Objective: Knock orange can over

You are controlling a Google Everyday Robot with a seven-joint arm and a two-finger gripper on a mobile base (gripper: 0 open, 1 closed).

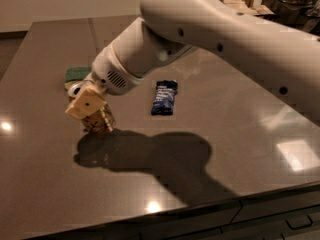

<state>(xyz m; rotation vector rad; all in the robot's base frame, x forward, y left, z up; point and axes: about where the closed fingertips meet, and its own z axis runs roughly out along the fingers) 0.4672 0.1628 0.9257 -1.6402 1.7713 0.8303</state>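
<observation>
The orange can (101, 123) is in the pincer (88, 105), which has just closed on it.

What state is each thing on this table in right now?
orange can: tilted, held just off the table, partly hidden by the gripper.
gripper: low, right at the can.
blue snack packet: lying flat, apart from the gripper.
green sponge: lying flat behind the gripper.
</observation>
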